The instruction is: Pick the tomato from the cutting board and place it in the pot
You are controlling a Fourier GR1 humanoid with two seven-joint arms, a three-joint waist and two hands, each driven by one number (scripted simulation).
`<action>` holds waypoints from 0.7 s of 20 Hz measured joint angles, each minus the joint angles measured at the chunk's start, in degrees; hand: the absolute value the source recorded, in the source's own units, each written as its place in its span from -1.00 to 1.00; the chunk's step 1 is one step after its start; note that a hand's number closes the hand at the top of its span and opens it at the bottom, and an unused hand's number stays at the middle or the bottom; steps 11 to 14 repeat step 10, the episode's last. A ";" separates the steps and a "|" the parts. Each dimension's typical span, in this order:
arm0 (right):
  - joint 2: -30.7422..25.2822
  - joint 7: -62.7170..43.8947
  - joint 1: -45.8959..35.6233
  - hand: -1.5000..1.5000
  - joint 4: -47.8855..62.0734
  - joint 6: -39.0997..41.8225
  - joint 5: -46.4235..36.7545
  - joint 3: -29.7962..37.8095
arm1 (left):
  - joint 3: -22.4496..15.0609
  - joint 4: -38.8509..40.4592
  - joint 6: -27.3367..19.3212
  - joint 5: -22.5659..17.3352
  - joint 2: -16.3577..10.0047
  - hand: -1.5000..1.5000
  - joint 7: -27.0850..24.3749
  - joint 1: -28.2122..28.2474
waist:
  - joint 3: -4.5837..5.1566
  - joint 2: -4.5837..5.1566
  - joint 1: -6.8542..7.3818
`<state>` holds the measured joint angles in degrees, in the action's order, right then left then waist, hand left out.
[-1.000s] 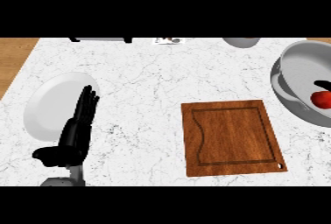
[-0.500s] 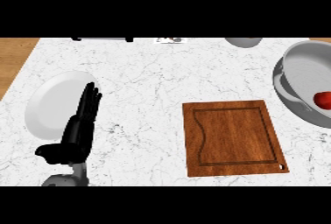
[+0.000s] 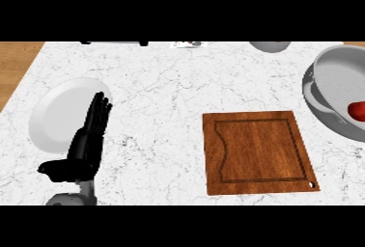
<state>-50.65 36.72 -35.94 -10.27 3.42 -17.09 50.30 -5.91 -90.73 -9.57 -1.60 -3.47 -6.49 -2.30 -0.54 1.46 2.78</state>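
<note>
The red tomato [image 3: 357, 110] lies inside the grey pot [image 3: 335, 72] at the right edge, only partly in view. A brown wooden cutting board [image 3: 257, 151] lies bare on the white marble counter, right of centre. My left hand [image 3: 84, 144] rests open at the lower left, fingers straight and pointing away from me, its fingertips over the rim of a white plate. My right hand does not show in the head view.
A white plate [image 3: 57, 113] lies at the left of the counter. A grey bowl-like object [image 3: 269, 46] and a dark-footed appliance [image 3: 114, 42] sit at the back edge. Wooden floor shows past the counter's left edge.
A dark shape beside the tomato in the pot has gone from view. The tomato stays in the pot. My left hand has barely moved.
</note>
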 measured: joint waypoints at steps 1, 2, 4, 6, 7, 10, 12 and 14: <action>-0.38 0.17 0.30 -1.00 0.09 0.02 0.23 0.27 | 0.08 -0.03 0.28 -0.21 -0.10 0.00 -0.22 0.27 | -0.01 0.03 0.12; -0.83 0.45 0.96 -1.00 0.28 0.42 0.56 0.62 | 0.04 -0.32 0.42 -0.20 -0.25 0.00 -0.28 0.58 | -0.01 -0.01 0.09; -1.44 1.00 1.92 -1.00 0.50 0.71 1.10 1.21 | 0.04 0.04 0.61 -0.16 -0.27 0.00 -1.00 1.09 | -0.03 0.01 0.06; -2.29 1.09 2.49 -1.00 0.74 1.39 2.11 2.22 | 0.01 0.26 0.11 0.05 0.13 0.00 -0.48 0.38 | -0.04 -0.04 -0.21; -2.69 0.86 2.72 -1.00 0.88 1.22 2.56 2.71 | -0.06 0.44 0.24 0.12 0.08 0.00 -0.73 0.58 | -0.04 -0.05 -0.21; -3.30 0.86 3.42 -1.00 1.12 0.32 3.96 4.23 | 0.08 0.07 0.24 0.12 -0.10 0.00 -0.33 0.57 | -0.09 -0.02 -0.06; -3.30 0.86 3.42 -1.00 1.12 0.32 3.96 4.23 | 0.08 0.07 0.24 0.12 -0.10 0.00 -0.33 0.57 | -0.09 -0.02 -0.06; -3.30 0.86 3.42 -1.00 1.12 0.32 3.96 4.23 | 0.08 0.07 0.24 0.12 -0.10 0.00 -0.33 0.57 | -0.09 -0.02 -0.06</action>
